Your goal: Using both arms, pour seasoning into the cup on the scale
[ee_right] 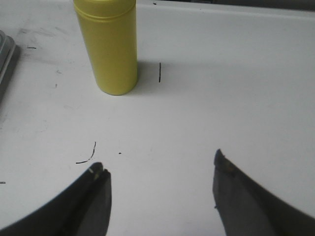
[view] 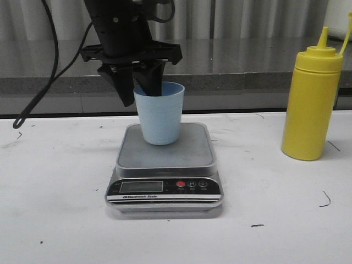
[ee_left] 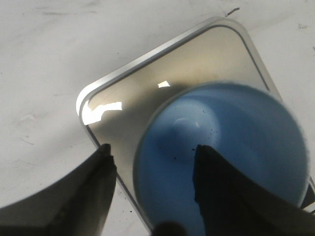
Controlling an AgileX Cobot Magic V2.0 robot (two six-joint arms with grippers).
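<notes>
While the left gripper [view: 144, 82] straddles the cup [view: 159, 114] rim, jaws spread, careless withdrawal could tip it off the scale [view: 164, 165].

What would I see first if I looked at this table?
First you would spot the tall yellow bottle standing alone on the right side of the white table. Next comes the pale blue cup sitting upright on the silver scale in the middle. A black left gripper reaches down from above, with one finger inside the cup's rim and one outside.
</notes>
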